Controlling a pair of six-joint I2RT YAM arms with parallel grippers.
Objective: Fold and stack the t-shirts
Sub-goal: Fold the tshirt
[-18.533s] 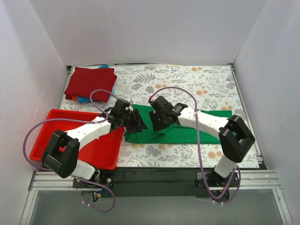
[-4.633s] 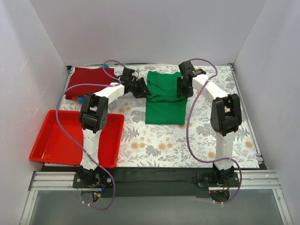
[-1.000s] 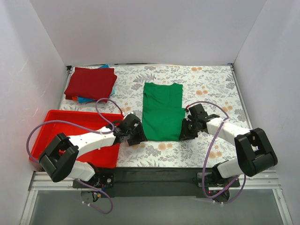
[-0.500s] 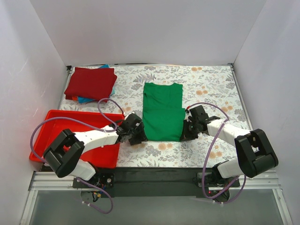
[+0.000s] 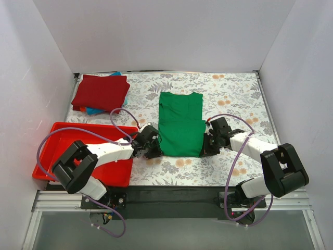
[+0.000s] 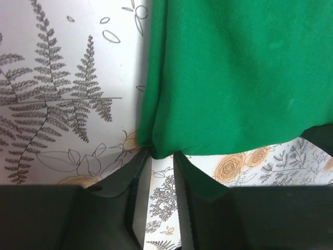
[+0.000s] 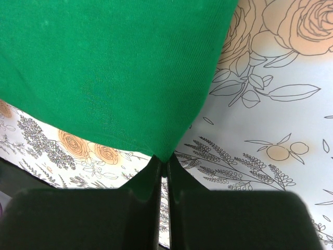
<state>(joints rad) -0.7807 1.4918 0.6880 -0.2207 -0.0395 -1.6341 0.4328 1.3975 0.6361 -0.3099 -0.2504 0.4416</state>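
The bright green t-shirt (image 5: pixel 179 122) lies folded into a long strip in the middle of the floral table, collar at the far end. My left gripper (image 5: pixel 154 148) is at its near left corner, and in the left wrist view (image 6: pixel 162 153) the narrow jaws pinch a bunched corner of the green cloth (image 6: pixel 234 67). My right gripper (image 5: pixel 205 146) is at the near right corner, and in the right wrist view (image 7: pixel 166 165) the jaws are shut on the tip of the cloth (image 7: pixel 104 67). The dark red t-shirt (image 5: pixel 101 91) lies folded at the far left on a blue one, seen only as an edge (image 5: pixel 93 110).
A red plastic tray (image 5: pixel 57 156) stands at the near left, beside my left arm. White walls enclose the table on three sides. A purple cable loops from each arm over the table.
Over the last second my left gripper has slid a little right and up to the shirt's near left corner. My right gripper has stayed at the near right corner. The shirt has not moved.
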